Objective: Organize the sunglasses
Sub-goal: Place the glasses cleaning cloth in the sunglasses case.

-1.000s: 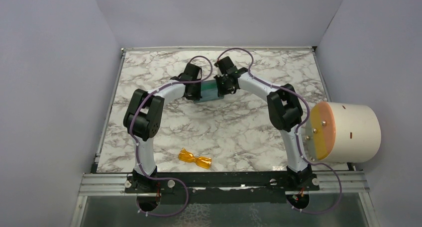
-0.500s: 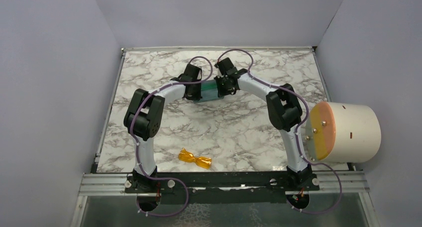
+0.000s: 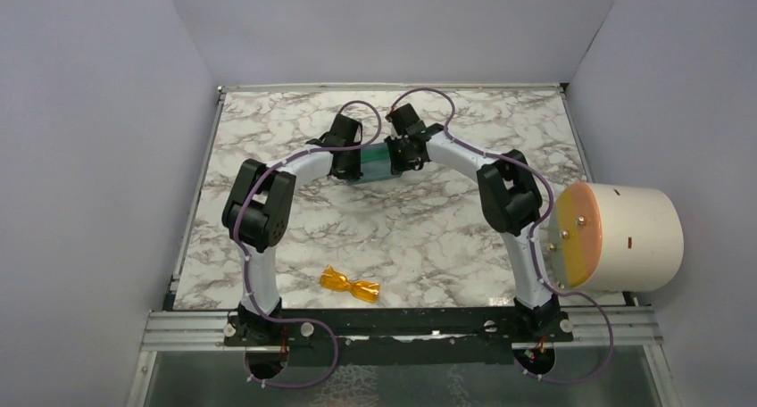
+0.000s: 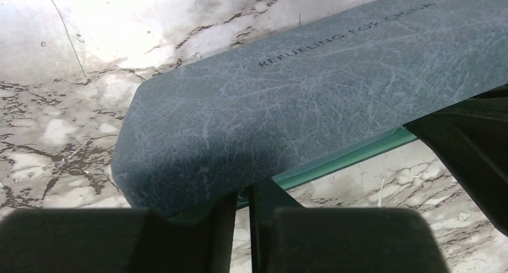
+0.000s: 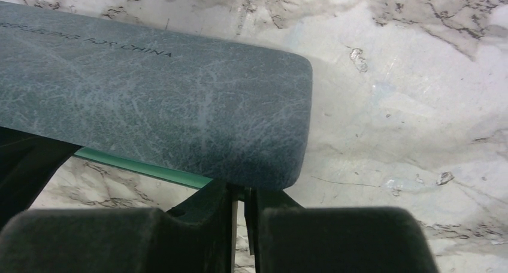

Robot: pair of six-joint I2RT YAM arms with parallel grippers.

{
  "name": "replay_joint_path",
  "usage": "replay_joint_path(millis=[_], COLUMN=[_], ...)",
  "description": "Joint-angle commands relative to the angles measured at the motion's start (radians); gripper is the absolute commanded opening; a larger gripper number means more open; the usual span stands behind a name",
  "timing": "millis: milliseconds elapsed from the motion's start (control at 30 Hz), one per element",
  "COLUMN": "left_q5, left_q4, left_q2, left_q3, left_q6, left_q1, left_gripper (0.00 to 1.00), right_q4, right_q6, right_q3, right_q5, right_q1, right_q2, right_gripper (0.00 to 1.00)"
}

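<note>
Overhead, the sunglasses (image 3: 350,285) lie on the tabletop (image 3: 446,237) near the arm bases, well apart from the case (image 3: 375,161), which the left fingers (image 3: 348,164) and right fingers (image 3: 403,153) flank.

Left wrist: the fingers are nearly closed, apparently pinching the case's teal rim.

Right wrist: likewise at the other end.

The step in hand looks like opening or steadying the case. Next, one arm must let go and fetch the sunglasses.

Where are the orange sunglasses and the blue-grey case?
sunglasses (image 3: 350,285): top view, on the bridge between the two lenses.
case (image 4: 311,99): left wrist view, on the grey lid's top.
</note>
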State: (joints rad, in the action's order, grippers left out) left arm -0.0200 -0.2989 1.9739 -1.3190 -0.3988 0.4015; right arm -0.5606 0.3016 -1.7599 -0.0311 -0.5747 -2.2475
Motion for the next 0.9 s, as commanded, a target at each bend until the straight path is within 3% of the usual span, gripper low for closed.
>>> replay_joint_path(millis=[0,133,867], left_q5=[0.07,0.073,0.096], left_q4=[-0.03,-0.032,-0.092], left_q2=[0.03,0.021,-0.066], left_q3=[-0.002,-0.012,-0.106], left_q6=[0.009,0.014,0.03], left_q1=[-0.005,-0.004,0.024], left_gripper=[0.18,0.22,0.24], right_q4=[-0.013,-0.002,0.01], right_q6=[0.003,0.008,0.018], right_q3=[0.027,0.033,0.034], right_q5=[0.076,0.07,0.049], right_q1=[0.009,0.009,0.009], right_q2=[-0.015,-0.002,0.089], right_gripper=[0.15,0.24,0.24])
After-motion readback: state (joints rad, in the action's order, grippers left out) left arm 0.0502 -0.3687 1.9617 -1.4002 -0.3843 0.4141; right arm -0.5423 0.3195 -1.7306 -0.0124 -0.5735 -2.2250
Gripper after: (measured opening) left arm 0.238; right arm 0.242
